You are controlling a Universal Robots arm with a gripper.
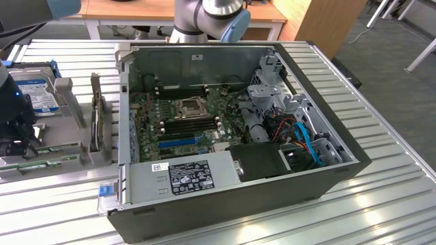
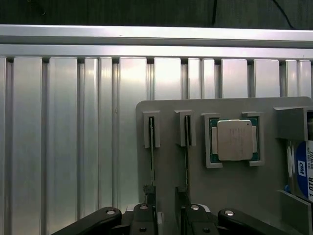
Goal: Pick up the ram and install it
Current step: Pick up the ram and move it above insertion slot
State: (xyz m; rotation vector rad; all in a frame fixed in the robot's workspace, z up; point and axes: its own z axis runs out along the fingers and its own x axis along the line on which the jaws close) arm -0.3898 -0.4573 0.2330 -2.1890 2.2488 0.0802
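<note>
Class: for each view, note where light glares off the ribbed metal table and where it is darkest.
Exterior view: pale glare streaks along the table ribs, darkest inside the computer case. Wrist view: bright sheen down the table ribs, dark strip beyond its edge.

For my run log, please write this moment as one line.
gripper: open, empty | nearest: ram sticks | ram sticks: in grey holder

The work surface is a ribbed metal table (image 1: 381, 168) spanning the lower part of the exterior view. A wooden desk (image 1: 136, 9) stands along the top edge, with a wooden panel (image 1: 327, 20) at upper right. Grey floor (image 1: 395, 66) lies at the right edge.
</note>
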